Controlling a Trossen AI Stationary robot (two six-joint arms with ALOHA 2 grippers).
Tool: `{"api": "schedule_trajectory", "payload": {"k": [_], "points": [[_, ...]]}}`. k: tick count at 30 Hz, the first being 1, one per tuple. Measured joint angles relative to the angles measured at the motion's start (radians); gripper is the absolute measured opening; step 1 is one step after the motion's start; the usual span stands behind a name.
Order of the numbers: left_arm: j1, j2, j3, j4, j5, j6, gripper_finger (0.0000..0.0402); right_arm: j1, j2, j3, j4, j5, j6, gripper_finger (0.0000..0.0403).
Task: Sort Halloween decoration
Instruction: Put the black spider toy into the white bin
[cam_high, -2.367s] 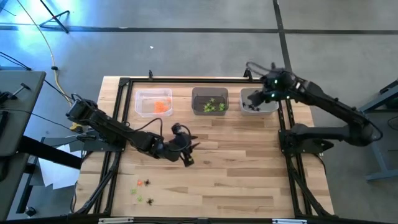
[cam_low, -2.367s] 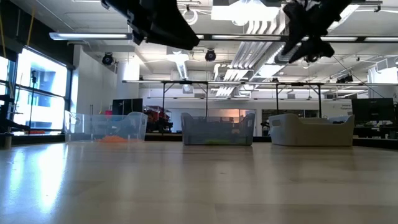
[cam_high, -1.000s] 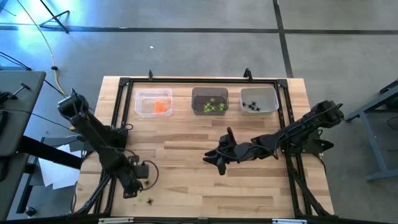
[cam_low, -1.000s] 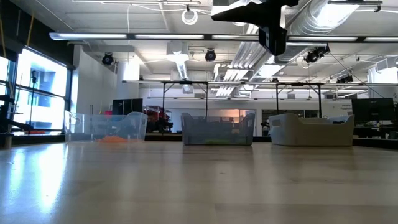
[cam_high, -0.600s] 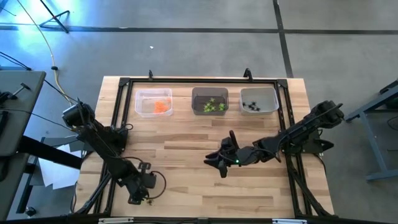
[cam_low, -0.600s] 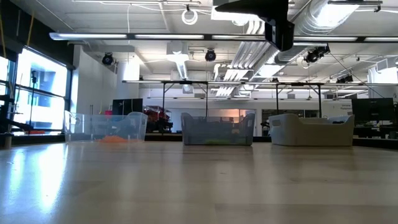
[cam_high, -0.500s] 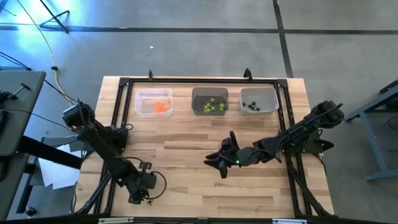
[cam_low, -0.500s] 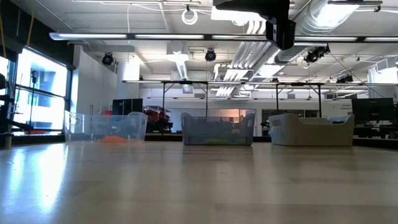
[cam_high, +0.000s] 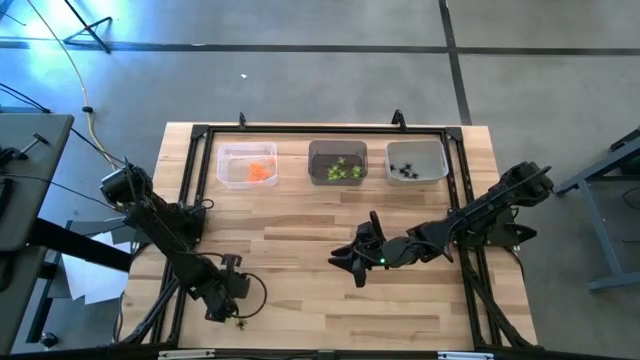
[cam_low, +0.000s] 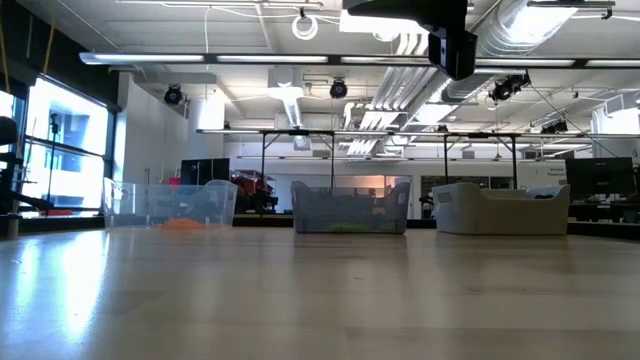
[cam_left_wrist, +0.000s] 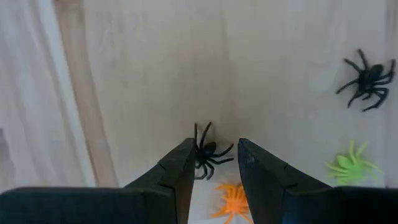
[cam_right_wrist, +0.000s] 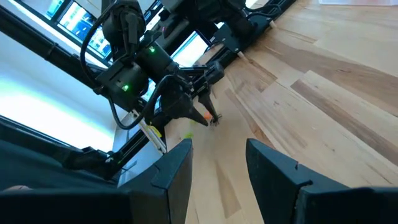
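Down at the near left corner of the table (cam_high: 330, 300), the left gripper (cam_left_wrist: 213, 155) hangs low over the boards with its two dark fingers (cam_left_wrist: 180, 168) parted, nothing pinched between them. A black spider trinket (cam_left_wrist: 208, 154) lies flat on the wood right in the gap, thin legs splayed. Just beside it sits an orange trinket (cam_left_wrist: 233, 200) (leggy too, and partly hidden by a finger), then a lime-green one (cam_left_wrist: 351, 167) and a second black spider (cam_left_wrist: 368, 79) a little apart.

Mid-table, the right gripper (cam_high: 350, 266) hovers above bare wood, fingers spread and empty.

Along the far edge stand three small translucent bins: the left bin (cam_high: 246, 165) holds orange pieces, the middle bin (cam_high: 337, 162) green ones, the right bin (cam_high: 416, 161) black ones.
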Motion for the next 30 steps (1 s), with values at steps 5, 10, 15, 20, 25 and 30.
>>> {"api": "schedule_trajectory", "payload": {"k": [5, 10, 15, 20, 25, 30], "points": [[0.0, 0.0, -0.022, 0.017, -0.015, -0.008, 0.0109, 0.0, 0.0, 0.0, 0.0, 0.0, 0.0, 0.0147], [0.0, -0.004, -0.079, 0.04, -0.051, -0.009, 0.0109, 0.0, 0.0, 0.0, 0.0, 0.0, -0.003, 0.0147], [-0.001, -0.012, -0.133, 0.097, -0.061, -0.025, 0.0109, 0.0, 0.0, 0.0, 0.0, 0.0, -0.008, 0.0147], [-0.002, -0.011, -0.137, 0.101, -0.075, -0.039, 0.0106, 0.0, 0.0, 0.0, 0.0, -0.001, -0.008, 0.0147], [-0.001, -0.011, -0.138, 0.098, -0.084, -0.089, 0.007, 0.0, 0.0, 0.0, 0.0, -0.002, -0.018, 0.0147], [0.0, -0.011, -0.138, 0.092, -0.093, -0.177, 0.0008, 0.0, 0.0, 0.0, 0.0, -0.002, -0.019, 0.0147]]}}
